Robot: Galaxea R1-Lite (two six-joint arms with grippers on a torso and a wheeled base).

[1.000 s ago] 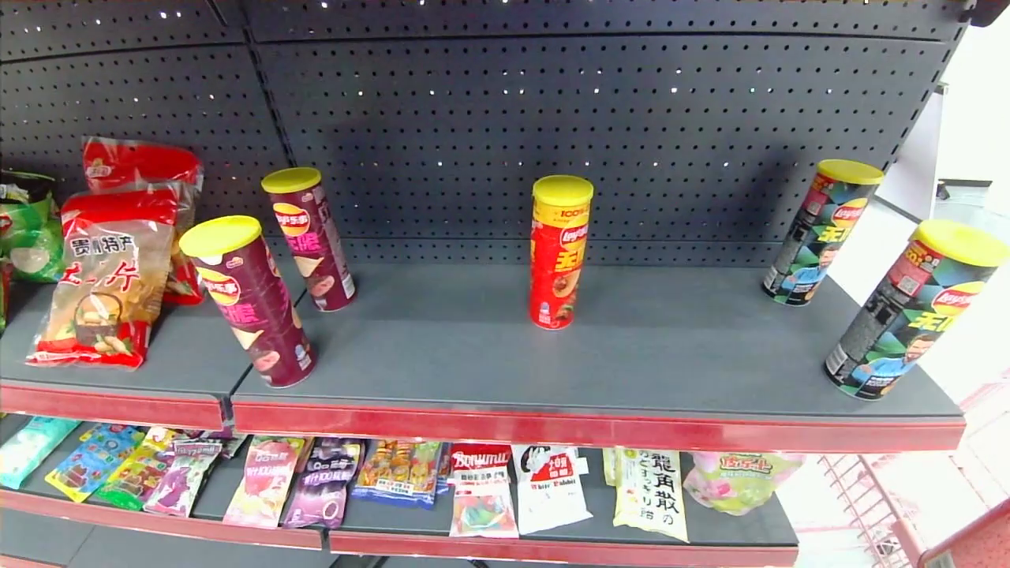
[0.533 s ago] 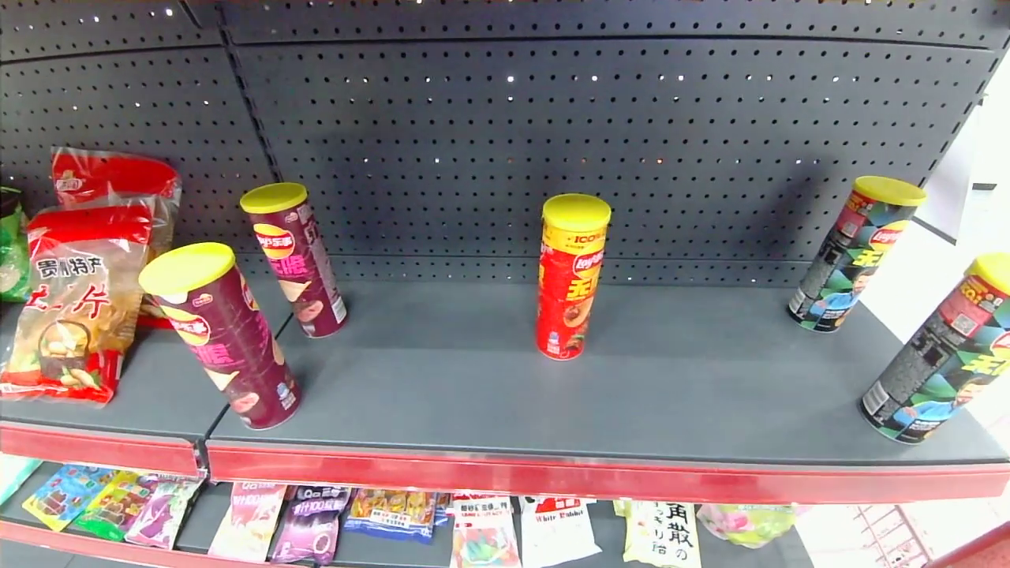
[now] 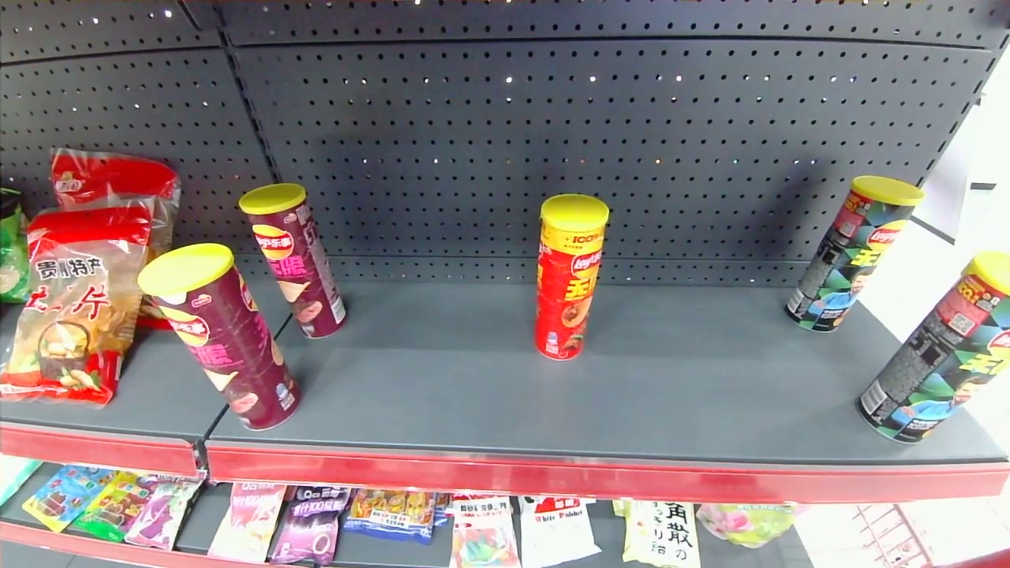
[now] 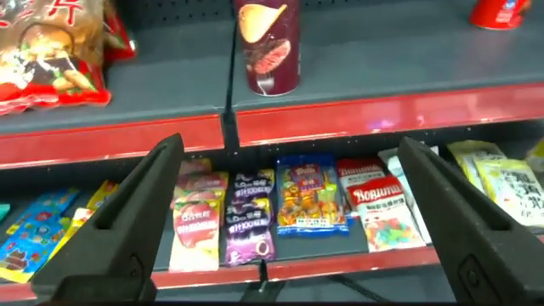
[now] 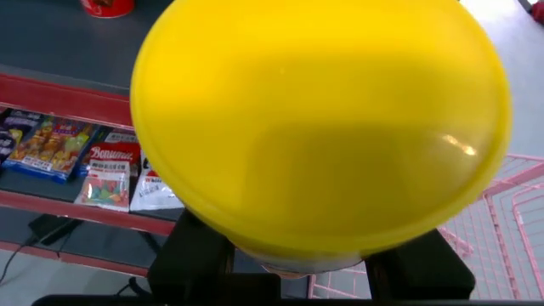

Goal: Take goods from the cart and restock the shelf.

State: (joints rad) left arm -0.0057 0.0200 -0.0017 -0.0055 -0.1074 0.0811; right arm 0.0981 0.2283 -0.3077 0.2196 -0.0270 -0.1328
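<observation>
R gripper [image 5: 310, 270] clamped on a yellow-lidded can [image 5: 323, 119], held out front of the shelf [image 5: 51, 89] edge, pink cart [image 5: 510, 212] close by. L gripper [image 4: 280, 217] spread wide, nothing in it, facing snack bags [image 4: 310, 195] on lower tier. Up top I see red can [image 3: 570, 276] mid-shelf, maroon cans [image 3: 217, 331] on the left, dark cans [image 3: 852, 252] on the right, all upright.

The left claw [image 4: 289, 143], spread wide, faces snack bags [image 4: 310, 195] below a maroon can [image 4: 270, 51].
</observation>
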